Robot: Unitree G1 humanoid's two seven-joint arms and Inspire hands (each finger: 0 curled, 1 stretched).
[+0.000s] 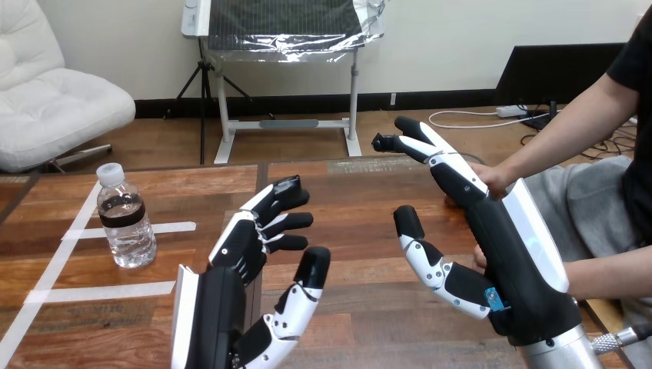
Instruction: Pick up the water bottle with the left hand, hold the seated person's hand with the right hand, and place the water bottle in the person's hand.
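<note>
**Item 1: water bottle**. Clear plastic with a white cap and a dark label band. It stands upright on the wooden table in its left part, among strips of white tape. Long axis vertical. Nothing touches it.

**Item 2: left hand**. It is raised over the table's middle, released, with fingers loosely spread and grasping nothing. The bottle lies to its left and slightly farther off, well apart. This is the nearer hand by a wide margin. Judged next move: a leftward reach, with the fingers closing round the bottle's side.

**Item 3: right hand**. It is raised at the table's right side, fingers straight, thumb held apart, empty.

**Item 4: the person's hand**. It sits just behind the right hand's fingers. Whether the two touch cannot be told, and no finger is curled round it.
</note>
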